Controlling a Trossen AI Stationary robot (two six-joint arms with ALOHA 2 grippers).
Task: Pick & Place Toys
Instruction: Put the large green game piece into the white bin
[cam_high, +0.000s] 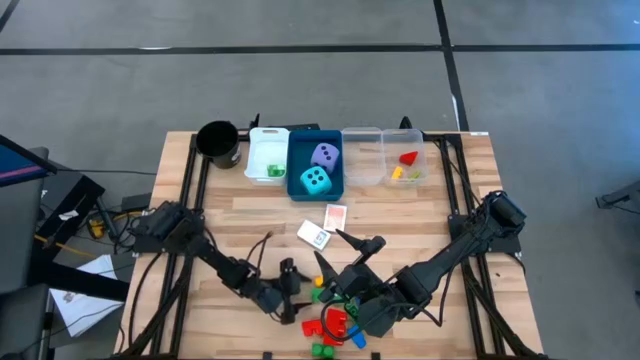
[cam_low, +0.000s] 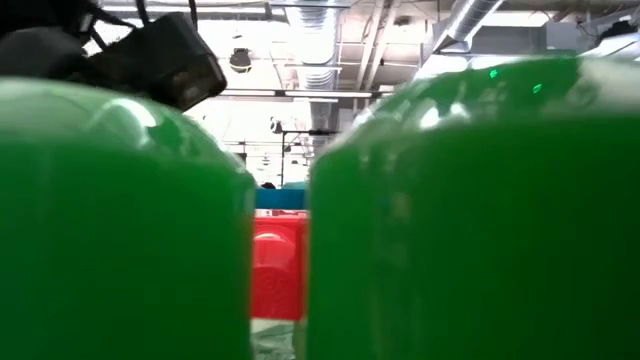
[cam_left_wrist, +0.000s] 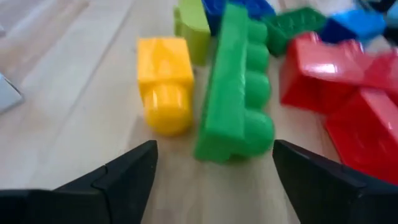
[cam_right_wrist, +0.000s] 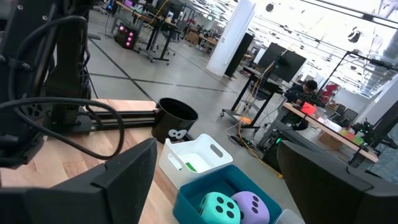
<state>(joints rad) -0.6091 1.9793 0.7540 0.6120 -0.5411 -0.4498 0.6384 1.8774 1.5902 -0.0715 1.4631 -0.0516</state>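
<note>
Right in front of you two green bricks fill almost everything, one on the left (cam_low: 115, 230) and a larger one on the right (cam_low: 470, 210). In the narrow gap between them you see a red brick (cam_low: 277, 265), with a strip of blue (cam_low: 280, 197) just above it. Over the left green brick a dark arm part (cam_low: 150, 55) hangs. Behind, ceiling ducts (cam_low: 320, 50) run overhead.

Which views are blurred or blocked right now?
Low view: green bricks right against the lens, soft and filling the frame, a red brick in the gap. Left wrist view: far bricks blur, the long green brick fairly sharp. High view: clear.
</note>
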